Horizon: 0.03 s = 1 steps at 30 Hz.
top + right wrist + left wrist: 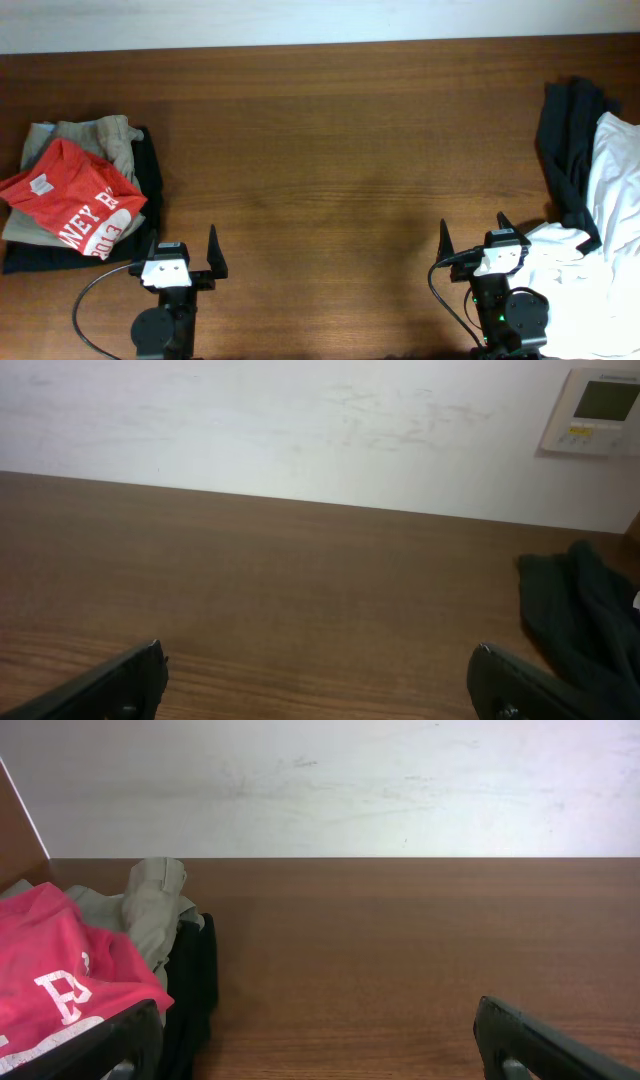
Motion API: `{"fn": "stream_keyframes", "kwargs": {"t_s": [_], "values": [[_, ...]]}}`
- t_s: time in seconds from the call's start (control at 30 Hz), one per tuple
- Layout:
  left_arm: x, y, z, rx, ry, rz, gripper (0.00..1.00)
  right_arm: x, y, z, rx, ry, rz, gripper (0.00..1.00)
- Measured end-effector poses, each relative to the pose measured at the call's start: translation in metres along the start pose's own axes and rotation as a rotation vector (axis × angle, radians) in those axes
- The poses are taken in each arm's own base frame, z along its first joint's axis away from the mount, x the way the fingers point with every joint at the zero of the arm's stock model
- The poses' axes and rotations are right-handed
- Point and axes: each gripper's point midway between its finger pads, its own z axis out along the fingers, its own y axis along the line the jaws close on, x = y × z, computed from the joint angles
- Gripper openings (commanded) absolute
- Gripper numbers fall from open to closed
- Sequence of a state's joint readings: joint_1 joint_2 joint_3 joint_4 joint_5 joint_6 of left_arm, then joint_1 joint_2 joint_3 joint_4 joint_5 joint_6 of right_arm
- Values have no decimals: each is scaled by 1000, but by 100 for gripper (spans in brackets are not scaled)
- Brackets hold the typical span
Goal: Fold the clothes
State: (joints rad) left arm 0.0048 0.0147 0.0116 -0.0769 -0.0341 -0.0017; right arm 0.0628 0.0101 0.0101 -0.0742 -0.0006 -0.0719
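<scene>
Overhead, the orange-red T-shirt (pixel 75 205) lies crumpled, white lettering up, atop a beige khaki garment (pixel 100 135) and a black garment (pixel 152 175). The pile sits just left of and beyond the left jaws, which stand spread and empty over the bench (pixel 330 150). The right jaws are likewise spread and empty; a white shirt (pixel 615 190) and black garments (pixel 568 130) lie just to their right.

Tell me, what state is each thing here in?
Red T-shirt: rumpled atop the left pile.
Khaki garment: bunched beneath it.
Left black garment: under both.
White shirt: heaped at right edge.
Right black garment: crumpled beside it.
Left gripper: open, empty.
Right gripper: open, empty.
</scene>
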Motion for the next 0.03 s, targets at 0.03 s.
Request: {"fn": "stream_keyframes", "kwargs": {"t_s": [0.03], "values": [[0, 0, 0, 0, 0, 0, 99, 0, 0, 0, 0, 0, 0, 99]]}}
